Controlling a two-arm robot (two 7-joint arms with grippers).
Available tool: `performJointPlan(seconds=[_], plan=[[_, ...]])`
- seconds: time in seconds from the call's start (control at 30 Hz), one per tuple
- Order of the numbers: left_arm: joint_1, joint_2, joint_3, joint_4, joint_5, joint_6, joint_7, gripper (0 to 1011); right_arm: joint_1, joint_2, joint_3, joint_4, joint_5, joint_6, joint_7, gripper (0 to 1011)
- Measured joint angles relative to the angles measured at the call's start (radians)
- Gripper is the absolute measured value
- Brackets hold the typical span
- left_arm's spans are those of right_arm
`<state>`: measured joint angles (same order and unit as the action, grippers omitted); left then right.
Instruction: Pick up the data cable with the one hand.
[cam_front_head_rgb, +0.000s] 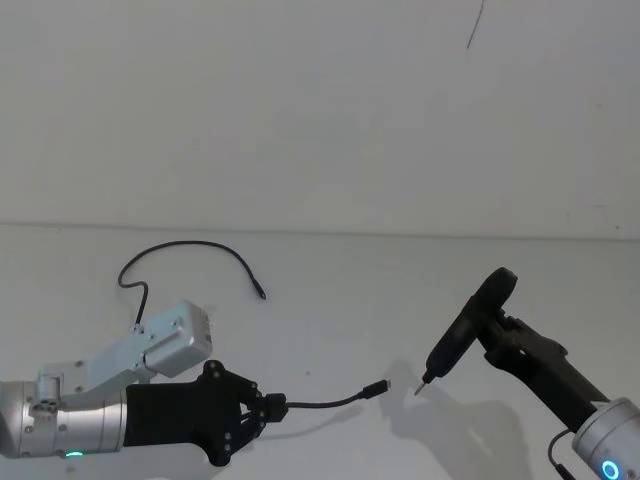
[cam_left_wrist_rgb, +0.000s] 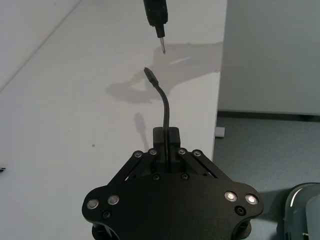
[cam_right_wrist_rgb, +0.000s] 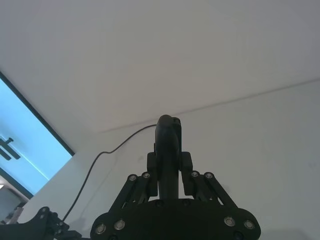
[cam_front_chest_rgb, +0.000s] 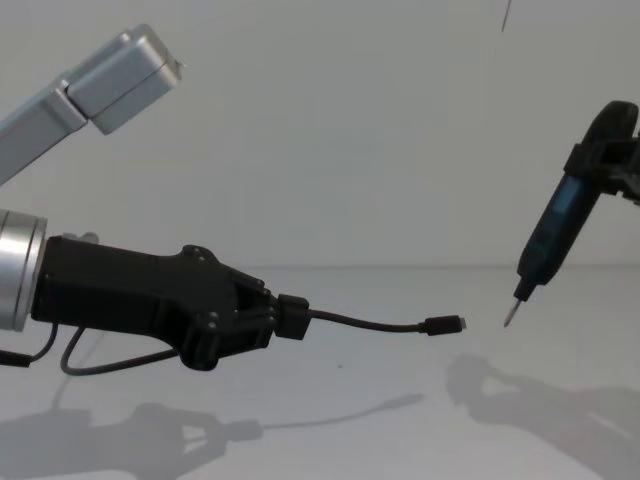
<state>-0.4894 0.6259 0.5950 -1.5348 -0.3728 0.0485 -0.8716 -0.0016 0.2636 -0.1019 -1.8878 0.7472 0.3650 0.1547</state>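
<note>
My left gripper (cam_front_head_rgb: 270, 405) (cam_front_chest_rgb: 287, 315) is shut on the data cable (cam_front_head_rgb: 322, 403) (cam_front_chest_rgb: 365, 322) a short way behind one plug (cam_front_head_rgb: 377, 388) (cam_front_chest_rgb: 443, 324). That end sticks out forward, held above the white table (cam_front_head_rgb: 330, 300). In the left wrist view the cable (cam_left_wrist_rgb: 164, 102) rises from between the closed fingers (cam_left_wrist_rgb: 172, 135). The rest of the cable (cam_front_head_rgb: 190, 245) loops on the table behind my left arm. My right gripper (cam_front_head_rgb: 492, 335) (cam_right_wrist_rgb: 168, 162) is shut on a slim black pen-like tool (cam_front_head_rgb: 462, 328) (cam_front_chest_rgb: 555, 235), whose metal tip hovers just right of the plug.
The table's edge (cam_left_wrist_rgb: 218, 90) drops to a grey floor (cam_left_wrist_rgb: 270, 150) past the plug. A white wall (cam_front_head_rgb: 320, 110) stands behind the table. The tool and both arms cast shadows on the tabletop (cam_front_chest_rgb: 530, 400).
</note>
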Motion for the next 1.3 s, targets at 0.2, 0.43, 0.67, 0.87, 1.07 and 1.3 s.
performJointPlan(seconds=[0.2,0.43,0.67,0.87,1.07,1.3], plan=[[0.000,0.000,0.000,0.000,0.000,0.000,0.000,51,-0.006,0.008,-0.006,-0.009,0.001,-0.013,0.008,269],[0.000,0.000,0.000,0.000,0.000,0.000,0.000,51,-0.010,0.014,-0.013,-0.016,0.004,-0.025,0.014,269],[0.000,0.000,0.000,0.000,0.000,0.000,0.000,50,-0.012,0.017,-0.018,-0.018,0.007,-0.035,0.015,269],[0.000,0.000,0.000,0.000,0.000,0.000,0.000,51,-0.011,0.019,-0.023,-0.017,0.009,-0.044,0.015,269],[0.000,0.000,0.000,0.000,0.000,0.000,0.000,51,-0.008,0.021,-0.028,-0.013,0.015,-0.050,0.015,269],[0.000,0.000,0.000,0.000,0.000,0.000,0.000,51,-0.002,0.022,-0.037,0.000,0.021,-0.060,0.020,269]])
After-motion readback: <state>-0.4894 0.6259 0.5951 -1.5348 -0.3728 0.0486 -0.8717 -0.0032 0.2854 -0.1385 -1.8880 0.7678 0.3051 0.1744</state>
